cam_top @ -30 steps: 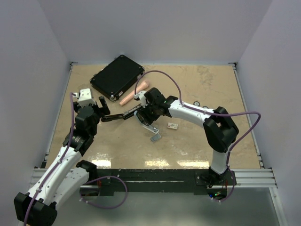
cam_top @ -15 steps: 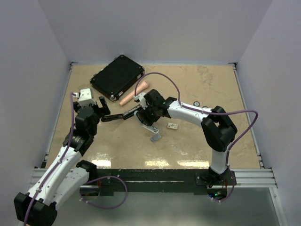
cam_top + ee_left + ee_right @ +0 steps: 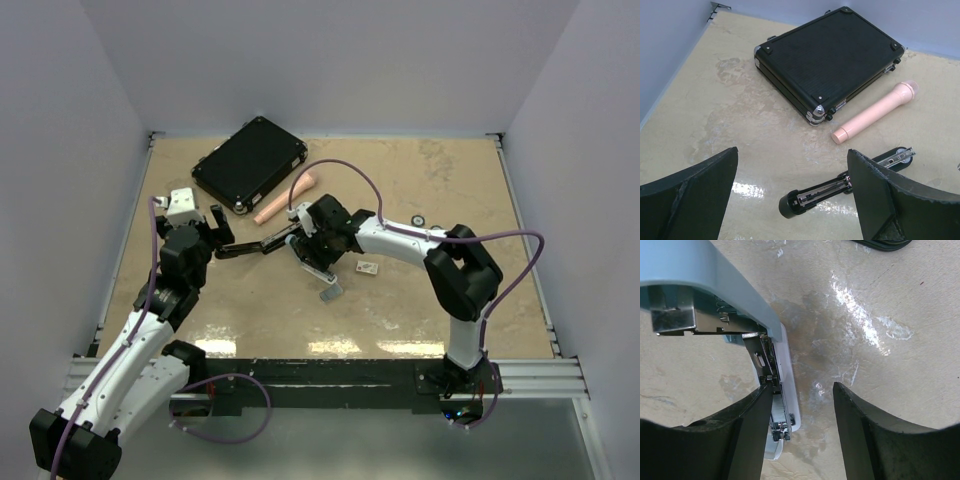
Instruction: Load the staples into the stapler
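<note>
**Room around the black stapler**

Black stapler [image 3: 258, 246] lies open mid-tabletop [image 3: 420, 310]. Behind it: pink tube [image 3: 285, 198], black case [image 3: 249, 163], near, blocking. Its left end: left pincer [image 3: 792, 152], jaws wide. Its right end: right pincer [image 3: 802, 387] over grey stapler [image 3: 330, 291]. In front of it: bare tabletop, passable.

**A:** Any lettering on the black case [image 3: 830, 55]?
**B:** None that I can read. The lid is plain ribbed black, and the metal corners carry no mark.
**A:** What about the pink cylinder [image 3: 875, 111], or the light-blue stapler [image 3: 715, 280]?
**B:** No brand or number is legible on either.
**A:** And the staples [image 3: 367, 267]?
**B:** They're too small in the top view to make out any print. The worktop [image 3: 420, 320] bears no sign either.
</note>
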Controlling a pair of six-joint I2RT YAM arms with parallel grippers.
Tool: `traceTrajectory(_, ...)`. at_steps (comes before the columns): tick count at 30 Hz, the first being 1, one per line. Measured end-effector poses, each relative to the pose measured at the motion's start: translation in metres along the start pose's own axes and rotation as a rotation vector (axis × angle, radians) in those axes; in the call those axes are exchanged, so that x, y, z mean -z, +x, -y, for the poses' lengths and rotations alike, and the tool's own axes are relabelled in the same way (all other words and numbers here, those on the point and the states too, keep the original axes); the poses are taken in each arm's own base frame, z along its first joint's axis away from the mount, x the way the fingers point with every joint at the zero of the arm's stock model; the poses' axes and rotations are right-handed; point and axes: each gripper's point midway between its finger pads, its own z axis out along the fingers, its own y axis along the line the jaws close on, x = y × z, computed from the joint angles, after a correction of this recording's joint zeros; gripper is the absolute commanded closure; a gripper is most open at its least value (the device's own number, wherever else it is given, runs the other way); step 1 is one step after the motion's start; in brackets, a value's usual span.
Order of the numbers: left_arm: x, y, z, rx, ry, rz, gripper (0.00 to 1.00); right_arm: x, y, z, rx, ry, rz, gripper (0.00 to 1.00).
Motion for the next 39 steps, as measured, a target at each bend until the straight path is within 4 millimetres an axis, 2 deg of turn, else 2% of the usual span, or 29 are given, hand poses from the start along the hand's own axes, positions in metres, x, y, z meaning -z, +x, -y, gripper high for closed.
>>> traceTrajectory(7, 0.000, 0.000, 0.001, 0.000, 0.004, -0.001, 0.05, 0.005, 0.003, 0.001, 0.000, 0.006, -0.003, 0.44)
traceTrajectory(11, 0.000, 0.001, 0.006, 0.000, 0.032, -0.007, 0.05, 0.018, -0.003, -0.001, 0.003, -0.001, 0.045, 0.46)
traceTrajectory(17, -0.001, 0.005, 0.034, -0.013, 0.183, -0.024, 0.05, 0.051, -0.014, -0.012, 0.038, -0.052, 0.221, 0.50)
traceTrajectory(20, -0.002, 0.014, 0.053, -0.037, 0.288, -0.053, 0.05, 0.058, -0.008, -0.018, 0.055, -0.083, 0.300, 0.54)
traceTrajectory(24, -0.003, 0.031, 0.075, -0.066, 0.406, -0.115, 0.05, 0.053, 0.008, -0.024, 0.060, -0.108, 0.326, 0.56)
traceTrajectory(29, -0.004, 0.057, 0.092, -0.084, 0.499, -0.214, 0.04, 0.043, 0.007, -0.023, 0.045, -0.107, 0.326, 0.56)
traceTrajectory(39, -0.005, 0.061, 0.112, -0.085, 0.584, -0.276, 0.04, 0.030, 0.017, -0.024, -0.136, -0.098, 0.321, 0.54)
